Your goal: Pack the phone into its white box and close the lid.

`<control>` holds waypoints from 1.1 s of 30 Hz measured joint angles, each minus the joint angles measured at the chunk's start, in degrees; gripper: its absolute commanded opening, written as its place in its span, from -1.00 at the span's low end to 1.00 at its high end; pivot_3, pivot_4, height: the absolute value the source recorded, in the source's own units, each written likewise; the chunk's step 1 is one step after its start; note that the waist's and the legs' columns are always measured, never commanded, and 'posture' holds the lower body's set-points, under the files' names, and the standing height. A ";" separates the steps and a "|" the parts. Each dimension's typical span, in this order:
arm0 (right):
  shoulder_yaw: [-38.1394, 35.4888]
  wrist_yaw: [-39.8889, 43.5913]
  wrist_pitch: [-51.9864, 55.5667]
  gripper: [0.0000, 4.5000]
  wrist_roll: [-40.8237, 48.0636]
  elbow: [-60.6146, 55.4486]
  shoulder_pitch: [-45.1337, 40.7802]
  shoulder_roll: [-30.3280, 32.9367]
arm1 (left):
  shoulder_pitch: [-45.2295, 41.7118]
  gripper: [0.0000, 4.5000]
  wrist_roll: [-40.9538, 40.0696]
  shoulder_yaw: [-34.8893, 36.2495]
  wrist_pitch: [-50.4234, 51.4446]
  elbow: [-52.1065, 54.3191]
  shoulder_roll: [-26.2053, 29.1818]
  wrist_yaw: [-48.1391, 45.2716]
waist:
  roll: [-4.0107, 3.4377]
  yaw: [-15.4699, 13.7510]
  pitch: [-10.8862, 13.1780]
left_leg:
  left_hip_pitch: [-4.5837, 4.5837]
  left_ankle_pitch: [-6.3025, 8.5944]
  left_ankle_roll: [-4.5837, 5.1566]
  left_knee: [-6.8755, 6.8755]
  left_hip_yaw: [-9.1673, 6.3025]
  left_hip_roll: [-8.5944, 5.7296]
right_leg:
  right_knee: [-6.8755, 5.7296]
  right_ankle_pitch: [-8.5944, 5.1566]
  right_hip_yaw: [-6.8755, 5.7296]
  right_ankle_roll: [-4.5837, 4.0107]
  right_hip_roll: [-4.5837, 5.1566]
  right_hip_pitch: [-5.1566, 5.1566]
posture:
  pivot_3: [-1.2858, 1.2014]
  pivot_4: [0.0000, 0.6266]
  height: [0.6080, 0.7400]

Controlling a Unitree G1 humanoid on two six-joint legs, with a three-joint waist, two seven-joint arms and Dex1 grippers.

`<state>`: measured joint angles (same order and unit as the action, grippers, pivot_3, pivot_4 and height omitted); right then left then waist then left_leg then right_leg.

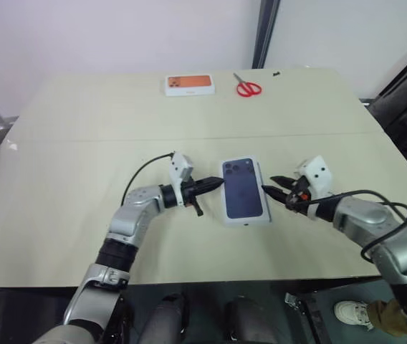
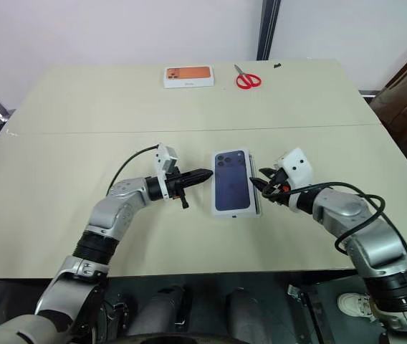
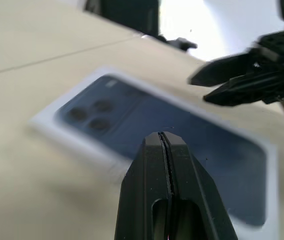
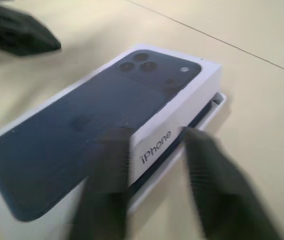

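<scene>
At mid-table, the white box (image 4: 219,101) carries its printed lid (image 1: 245,190) skewed. The left gripper (image 1: 219,183), fingers pressed together, points at the box's left edge, and the right gripper (image 1: 268,183), fingers apart, is at its right edge. Square the lid with both before you press down. Your right wrist view shows the gap: a dark strip, likely the phone (image 4: 202,115), lying in the tray beneath the lid.

lidded box (image 1: 245,192) mid surface (image 1: 82,129), lid askew over tray edge, left pincer (image 1: 214,185) just left of it, right pincer (image 1: 270,184) just right, second box (image 1: 189,85) and scissors (image 1: 247,87) at far edge
</scene>
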<state>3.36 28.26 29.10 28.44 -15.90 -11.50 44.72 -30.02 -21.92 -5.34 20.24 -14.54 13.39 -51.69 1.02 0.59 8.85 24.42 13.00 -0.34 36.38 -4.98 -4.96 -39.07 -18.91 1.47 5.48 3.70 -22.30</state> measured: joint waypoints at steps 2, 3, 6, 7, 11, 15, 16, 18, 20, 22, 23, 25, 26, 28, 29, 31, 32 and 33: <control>0.40 -0.11 -1.34 -0.98 -3.40 1.40 -0.70 -1.09 | -0.01 -1.00 0.04 0.83 1.01 -0.09 1.07 1.09 | 0.00 -0.14 0.00 | 0.00 0.00 0.00 0.01 -0.01 -0.01 | 0.00 0.00 0.00 0.00 0.01 0.00 | 0.03 -0.52 0.91; 0.57 -0.28 -2.07 -0.98 -5.06 2.22 -1.12 -1.62 | -0.07 -1.00 0.09 1.12 1.92 -0.19 1.26 1.54 | 0.00 -0.19 0.00 | 0.00 -0.01 -0.01 0.02 -0.01 -0.03 | 0.00 0.00 0.00 0.00 0.02 0.01 | 0.03 -0.52 0.91; 0.59 -0.79 -3.24 -0.98 -8.60 4.36 -1.93 -3.32 | -0.17 -1.00 0.78 0.79 3.46 -1.55 1.01 2.48 | 0.00 -0.24 0.00 | 0.01 -0.02 -0.03 0.02 -0.01 -0.03 | 0.00 0.00 0.00 0.00 0.02 0.00 | 0.03 -0.52 0.91; 0.68 -0.75 -3.61 -0.98 -9.79 4.92 -1.93 -3.40 | -0.24 -1.00 1.08 0.28 4.30 -2.01 0.77 2.80 | 0.00 -0.28 0.00 | 0.01 -0.02 -0.03 0.02 -0.02 -0.03 | 0.00 0.00 -0.01 0.00 0.02 0.01 | 0.03 -0.52 0.91; 0.71 -0.19 -4.30 -0.98 -13.22 5.61 -1.93 -3.89 | -1.37 -1.00 1.98 -1.59 8.00 -4.69 -0.95 3.34 | 0.00 -0.14 0.00 | 0.01 -0.02 -0.03 0.01 -0.01 -0.04 | -0.02 0.00 -0.01 0.00 0.02 0.00 | 0.03 -0.52 0.91; 1.01 1.49 -4.30 -0.98 -15.32 6.04 -2.03 -4.34 | -3.01 -1.00 1.71 -1.93 11.46 -5.38 -2.74 3.38 | 0.00 -0.02 0.00 | 0.00 -0.02 -0.04 0.01 -0.01 -0.03 | -0.02 0.00 0.00 0.00 0.02 0.00 | 0.03 -0.52 0.91; 1.01 1.70 -4.31 -0.98 -15.77 6.04 -2.03 -4.69 | -3.15 -1.00 1.71 -1.97 11.95 -5.44 -3.01 3.38 | 0.00 0.00 0.00 | 0.00 -0.02 -0.04 0.00 -0.02 -0.03 | -0.02 0.00 0.00 0.00 0.02 -0.01 | 0.03 -0.52 0.91; 1.03 2.18 -4.35 -0.98 -16.56 6.03 -2.04 -5.23 | -3.55 -1.00 1.74 -2.03 12.57 -5.53 -3.36 3.37 | -0.01 0.01 0.00 | 0.00 -0.03 -0.06 -0.01 -0.02 -0.03 | -0.03 0.00 0.00 0.00 0.01 -0.03 | 0.03 -0.52 0.91; 1.39 2.62 -4.37 -0.98 -17.74 5.90 -2.30 -5.25 | -3.60 -1.00 1.72 -2.23 13.08 -5.50 -3.65 3.37 | -0.01 0.01 0.00 | 0.00 -0.03 -0.07 -0.01 -0.02 -0.03 | -0.03 0.00 0.00 0.00 0.01 -0.02 | 0.03 -0.52 0.91; 1.89 3.06 -4.06 -0.98 -18.45 5.26 -2.93 -5.47 | -3.60 -1.00 1.68 -2.26 13.35 -5.17 -3.97 3.39 | -0.01 0.01 0.00 | 0.00 -0.07 -0.14 -0.01 -0.02 -0.03 | -0.03 0.00 0.00 0.00 0.01 -0.03 | 0.03 -0.52 0.91; 1.93 3.11 -3.91 -0.98 -18.81 4.80 -3.16 -5.50 | -3.60 -1.00 1.65 -2.24 13.56 -4.95 -4.09 3.43 | -0.01 0.00 0.00 | 0.00 -0.09 -0.17 -0.01 -0.02 -0.03 | -0.03 0.00 0.00 0.00 0.01 -0.03 | 0.03 -0.52 0.91; 1.92 3.31 -3.70 -0.98 -19.33 4.48 -3.66 -5.50 | -3.68 -1.00 1.38 -2.21 14.20 -4.41 -4.23 3.43 | 0.00 0.01 0.00 | 0.00 -0.10 -0.17 0.00 -0.01 -0.03 | -0.03 0.00 0.01 0.00 0.02 -0.02 | 0.03 -0.52 0.91; 1.92 3.42 -3.64 -0.98 -19.60 4.47 -3.69 -5.51 | -3.87 -1.00 1.34 -2.17 14.25 -4.28 -4.19 3.42 | 0.00 -0.07 0.00 | 0.00 -0.10 -0.18 0.00 -0.02 -0.04 | -0.03 0.00 0.00 0.00 0.02 -0.01 | 0.03 -0.52 0.91; 1.93 3.74 -3.58 -0.98 -20.15 4.47 -3.67 -5.57 | -3.91 -1.00 1.25 -1.87 14.35 -3.40 -4.00 3.41 | 0.00 -0.08 0.00 | 0.00 -0.10 -0.19 0.01 -0.02 -0.04 | -0.03 0.00 0.00 0.00 0.02 -0.02 | 0.03 -0.52 0.91; 1.93 3.82 -3.58 -0.98 -20.45 4.47 -3.64 -5.57 | -4.05 -1.00 1.19 -1.78 14.35 -3.05 -3.96 3.37 | 0.00 -0.08 0.00 | 0.00 -0.13 -0.23 0.01 -0.02 -0.04 | -0.03 0.00 0.00 0.00 0.02 -0.02 | 0.03 -0.52 0.91; 1.92 3.93 -3.59 -0.98 -20.96 4.47 -3.54 -5.57 | -4.13 -1.00 1.05 -1.68 14.35 -2.56 -3.96 3.37 | 0.00 -0.04 0.00 | 0.00 -0.17 -0.30 0.00 -0.02 -0.04 | -0.03 0.00 0.00 0.00 0.02 -0.02 | 0.03 -0.52 0.91; 1.90 4.03 -3.58 -0.98 -21.08 4.47 -3.48 -5.57 | -4.13 -1.00 1.05 -1.68 14.34 -2.51 -3.95 3.38 | 0.00 -0.02 0.00 | 0.00 -0.17 -0.30 0.00 -0.02 -0.04 | -0.03 0.00 0.00 0.00 0.02 -0.02 | 0.03 -0.52 0.91; 1.88 4.13 -3.59 -0.98 -21.26 4.47 -3.43 -5.57 | -4.13 -1.00 1.05 -1.68 14.34 -2.51 -3.97 3.38 | 0.00 -0.01 0.00 | 0.00 -0.17 -0.30 0.00 -0.02 -0.04 | -0.03 0.00 0.01 0.00 0.02 -0.02 | 0.03 -0.52 0.91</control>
<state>5.25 32.39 25.52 7.18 -11.42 -14.93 39.15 -34.14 -20.88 -7.03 34.58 -17.06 9.42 -48.32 1.01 0.58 8.85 24.42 12.83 -0.64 36.38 -4.99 -5.00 -39.10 -18.91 1.48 5.48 3.73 -22.32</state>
